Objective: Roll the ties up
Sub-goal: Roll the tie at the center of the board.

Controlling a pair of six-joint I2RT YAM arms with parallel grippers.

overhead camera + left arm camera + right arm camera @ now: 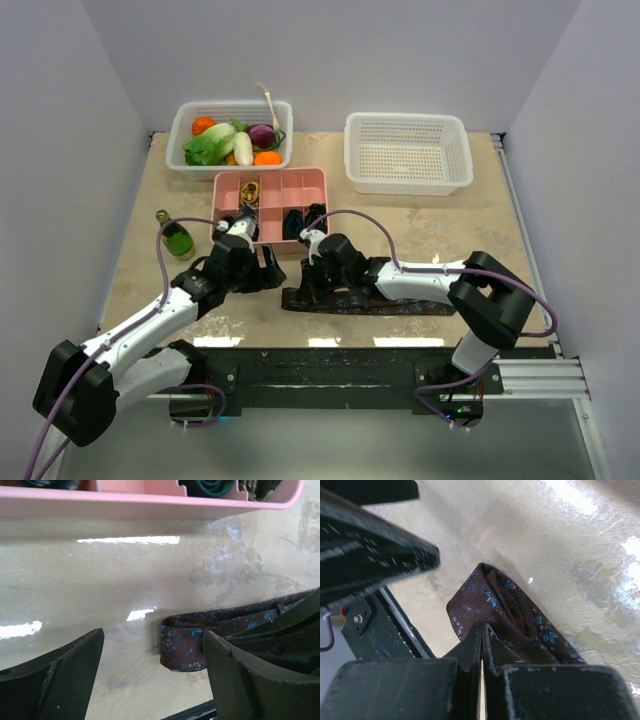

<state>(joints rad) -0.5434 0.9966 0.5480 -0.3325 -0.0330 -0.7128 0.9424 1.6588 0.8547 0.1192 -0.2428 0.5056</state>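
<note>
marbled beige table (480, 250) fills the floor of a white-walled booth, with glare streaks along its near edge. at the far left stands a white basket (185, 115) of vegetables, at the far right a second basket (408, 182). just near the first sits a pink tray (270, 178) with compartments, some of them holding dark coils (296, 222). a green bottle (178, 238) stands just left of the tray.

one tie (350, 303), maroon with small blue flowers, lies flat along the near edge, running left to right under the right arm. its left end is folded back on itself.

the right gripper (482, 627) sits on that left end, its fingers pressed together with only a hairline between them, pinching a raised fold of the tie (515, 610).

the left gripper (152, 637) is spread wide, low over the table just left of the right one. the tie (185, 645) end lies between its fingers, close beside the right finger (250, 680) and apart from the left finger (50, 675). whether either touches the cloth i cannot tell.
</note>
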